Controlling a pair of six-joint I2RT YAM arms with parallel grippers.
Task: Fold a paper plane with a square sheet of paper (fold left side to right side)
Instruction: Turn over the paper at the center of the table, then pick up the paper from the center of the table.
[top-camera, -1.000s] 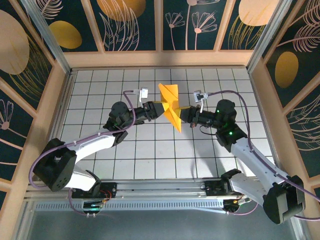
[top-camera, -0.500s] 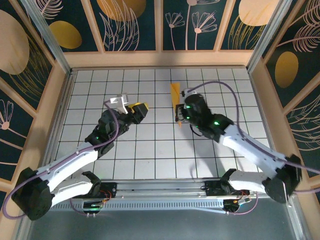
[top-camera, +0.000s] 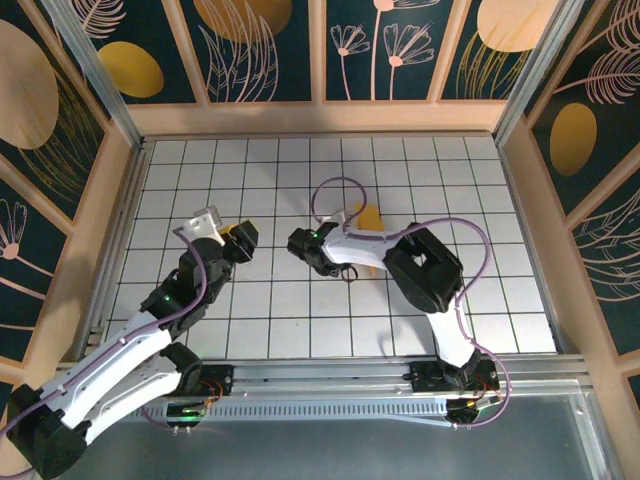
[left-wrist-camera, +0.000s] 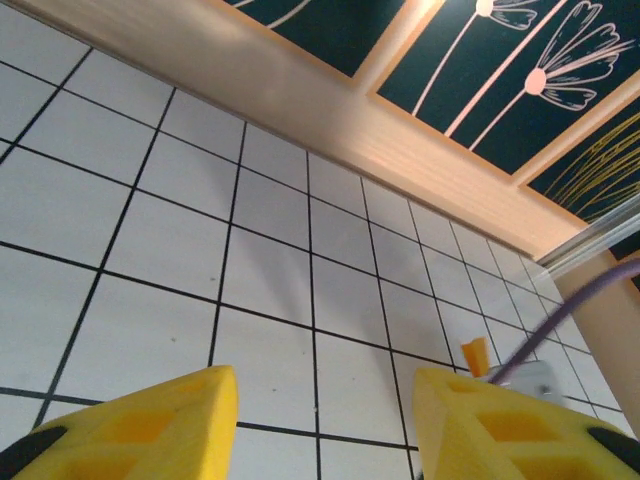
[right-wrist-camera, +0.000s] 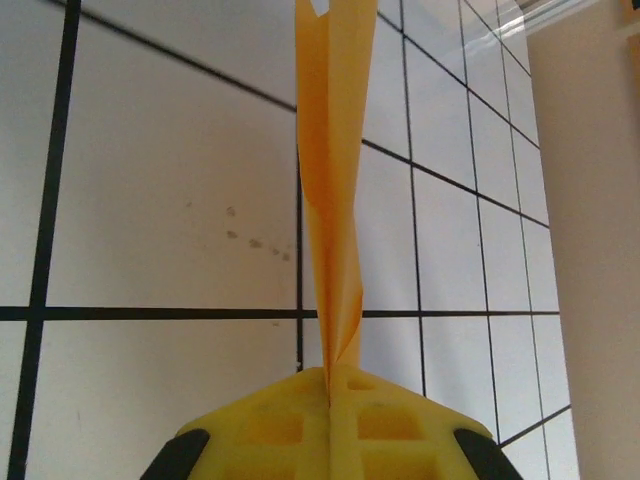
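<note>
The paper plane (right-wrist-camera: 330, 200) is pinched at its lower end in the right gripper (right-wrist-camera: 330, 385), whose two yellow fingers (right-wrist-camera: 270, 425) are pressed flat together with the paper in the seam between them. From that grip it rises away as a narrow, folded orange-yellow strip, its layers lying close with a slight gap near the far end, standing on edge over the white, black-lined tiles of the table (top-camera: 200, 170). In the overhead view a broad orange piece of it shows on the back-wall side of the right arm, and a small tip on the arm's near side, about midway along the back wall (top-camera: 320, 118) and well short of it. A purple cable (top-camera: 325, 190) loops up from the wrist on the side toward the back wall. The left gripper (left-wrist-camera: 320, 430) has its yellow fingers spread wide apart with nothing between them, bare tiles showing in the gap. It hovers about as far from the back wall as the plane does, off to the left and well apart from the paper. In the left wrist view a small orange tip of the plane shows far ahead, toward the back wall.
</note>
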